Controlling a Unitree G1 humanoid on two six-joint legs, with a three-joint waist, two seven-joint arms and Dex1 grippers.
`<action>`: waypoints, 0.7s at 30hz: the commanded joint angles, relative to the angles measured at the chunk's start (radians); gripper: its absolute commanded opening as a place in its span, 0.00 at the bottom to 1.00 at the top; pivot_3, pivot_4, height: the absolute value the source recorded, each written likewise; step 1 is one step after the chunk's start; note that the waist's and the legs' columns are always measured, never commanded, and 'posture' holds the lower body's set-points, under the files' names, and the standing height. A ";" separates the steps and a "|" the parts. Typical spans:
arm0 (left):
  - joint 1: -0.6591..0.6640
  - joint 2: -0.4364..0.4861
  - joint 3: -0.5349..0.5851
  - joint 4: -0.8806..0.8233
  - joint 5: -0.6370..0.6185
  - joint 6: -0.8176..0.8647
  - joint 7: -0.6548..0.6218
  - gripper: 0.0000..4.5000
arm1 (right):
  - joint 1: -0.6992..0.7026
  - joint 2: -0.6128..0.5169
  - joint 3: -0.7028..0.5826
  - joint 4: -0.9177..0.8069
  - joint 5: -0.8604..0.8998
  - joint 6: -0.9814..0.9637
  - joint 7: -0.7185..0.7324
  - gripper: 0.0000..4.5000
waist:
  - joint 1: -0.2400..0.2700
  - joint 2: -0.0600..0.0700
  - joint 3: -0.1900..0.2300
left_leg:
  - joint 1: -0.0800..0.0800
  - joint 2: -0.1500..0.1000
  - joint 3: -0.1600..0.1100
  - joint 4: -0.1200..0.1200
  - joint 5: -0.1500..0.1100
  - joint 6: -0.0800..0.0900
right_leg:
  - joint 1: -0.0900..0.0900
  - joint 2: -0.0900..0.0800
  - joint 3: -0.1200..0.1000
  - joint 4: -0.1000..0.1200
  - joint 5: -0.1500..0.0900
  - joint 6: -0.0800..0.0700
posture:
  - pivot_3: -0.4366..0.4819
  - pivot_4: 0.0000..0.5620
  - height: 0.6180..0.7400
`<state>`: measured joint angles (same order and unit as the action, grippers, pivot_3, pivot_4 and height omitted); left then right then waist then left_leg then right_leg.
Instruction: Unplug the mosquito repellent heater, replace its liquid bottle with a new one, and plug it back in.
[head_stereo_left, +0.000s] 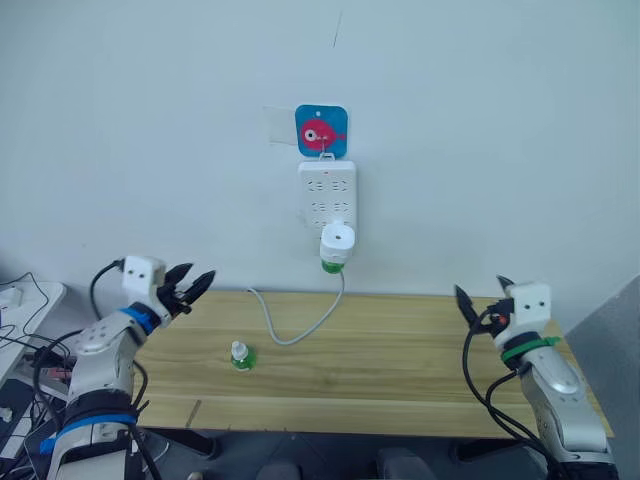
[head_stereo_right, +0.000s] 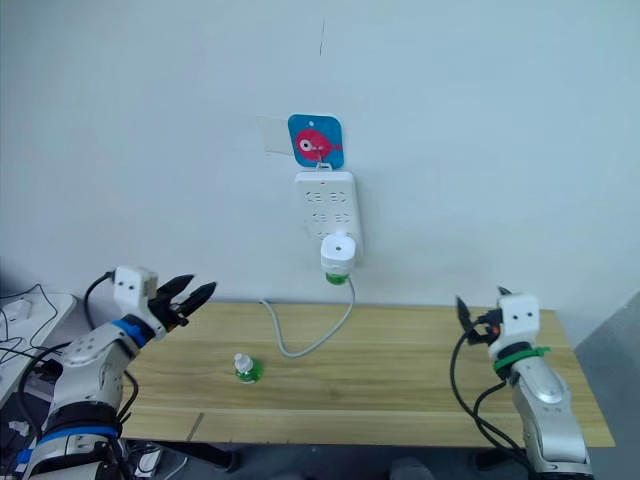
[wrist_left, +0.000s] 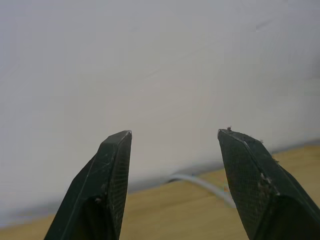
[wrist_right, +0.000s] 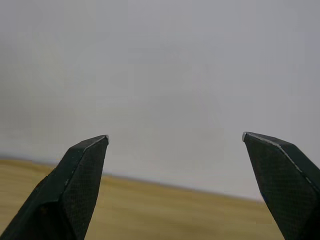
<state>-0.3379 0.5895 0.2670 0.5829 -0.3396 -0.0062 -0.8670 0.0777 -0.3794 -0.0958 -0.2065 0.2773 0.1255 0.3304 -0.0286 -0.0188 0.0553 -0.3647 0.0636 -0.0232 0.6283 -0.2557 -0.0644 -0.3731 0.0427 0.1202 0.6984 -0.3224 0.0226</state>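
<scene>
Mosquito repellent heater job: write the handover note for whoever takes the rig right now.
Left gripper: jaws open, empty, raised over the table's left end.
Right gripper: jaws open, empty, raised over the table's right end.
Mosquito repellent heater: plugged into the bottom of the white power strip on the wall, a green-based bottle under it.
Spare bottle: upright on the wooden table, left of centre, beside the strip's cable.
Done: nothing yet.
Left: unplug the heater, swap its bottle for the spare, plug it back in.
</scene>
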 joint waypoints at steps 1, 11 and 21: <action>-0.091 0.004 -0.060 -0.087 -0.014 0.064 -0.076 0.63 | -0.044 -0.028 0.065 -0.209 0.112 0.152 0.085 1.00 | 0.001 -0.003 0.007 | 0.000 0.000 0.000 0.000 0.000 0.000 | 0.000 0.000 0.000 0.000 0.000 0.000 | 0.55 0.16 1.00; -0.469 -0.094 -0.207 0.102 0.032 0.112 -0.232 0.63 | -0.222 -0.029 0.156 -0.385 0.253 0.431 0.108 1.00 | -0.004 -0.006 0.020 | -0.006 -0.001 -0.002 0.002 -0.001 0.002 | -0.001 0.001 -0.001 -0.005 0.002 -0.003 | 0.48 0.15 1.00; -0.626 -0.159 -0.223 0.340 0.093 0.015 -0.285 0.63 | -0.194 -0.031 0.128 -0.434 0.243 0.478 0.068 1.00 | -0.008 -0.006 0.021 | -0.021 -0.001 -0.005 0.008 -0.002 0.004 | -0.015 0.001 -0.003 -0.002 0.002 -0.003 | 0.43 0.16 1.00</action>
<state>-0.9274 0.4336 0.0352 0.9064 -0.2510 0.0430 -1.1435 -0.1166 -0.4087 0.0576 -0.5943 0.5130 0.6032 0.4081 -0.0369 -0.0249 0.0759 -0.3861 0.0629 -0.0281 0.6371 -0.2581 -0.0601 -0.3875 0.0441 0.1174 0.6970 -0.3204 0.0194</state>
